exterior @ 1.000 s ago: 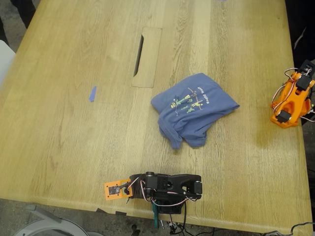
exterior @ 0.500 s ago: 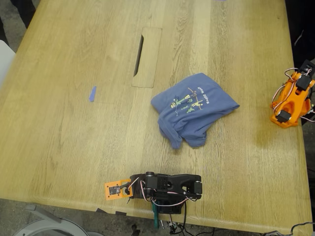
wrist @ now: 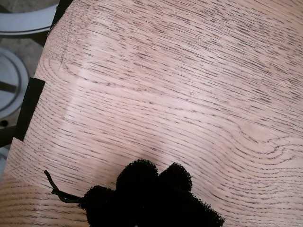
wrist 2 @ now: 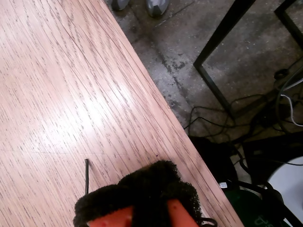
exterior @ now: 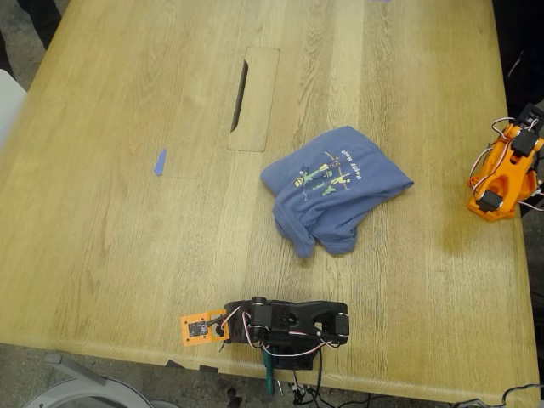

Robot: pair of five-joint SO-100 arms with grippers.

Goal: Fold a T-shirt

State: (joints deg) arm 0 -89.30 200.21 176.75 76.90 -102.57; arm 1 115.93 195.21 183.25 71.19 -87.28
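While the wooden table is taking up most of the exterior view, the T-shirt is lying crumpled right of centre, print up, touching neither arm. My first gripper and my second gripper are showing only black padded tips over bare wood; can't tell their jaw state. Blue tape scrap is sitting well left of the shirt.

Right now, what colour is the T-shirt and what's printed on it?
The T-shirt is slate blue with a small colourful cartoon figure and text; the exterior view shows it best.
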